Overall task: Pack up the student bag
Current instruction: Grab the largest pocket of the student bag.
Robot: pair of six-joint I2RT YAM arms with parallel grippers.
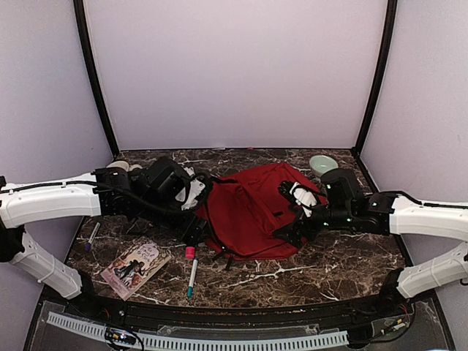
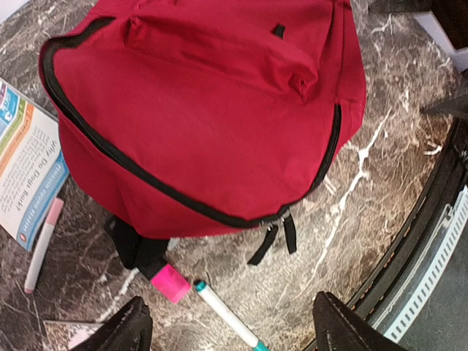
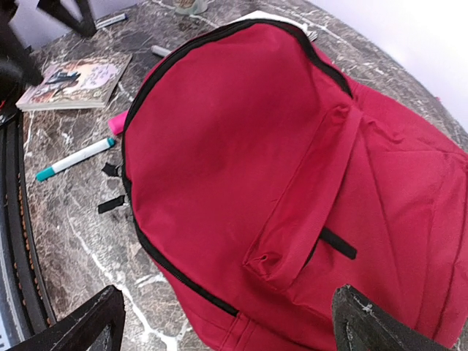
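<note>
The left gripper (image 2: 234,330) hangs released and empty beside the student bag (image 1: 252,208), which lies flat in the middle of the bench (image 1: 322,272). The right gripper (image 3: 234,322) gapes empty over its right side. A pink block (image 2: 170,282) and teal-capped marker (image 2: 227,316) lie by the bag's near edge, a book (image 1: 135,265) toward the near left corner. Only the top view shows the green bowl (image 1: 322,164), far right.

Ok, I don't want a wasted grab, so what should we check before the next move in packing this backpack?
1. Left gripper open and empty: ok.
2. Right gripper open and empty: ok.
3. Backpack zipper open for loading: not ok, looks zipped shut.
4. Book, marker, eraser uncovered on the table: ok.
5. Anything inside yet: cannot tell.
</note>
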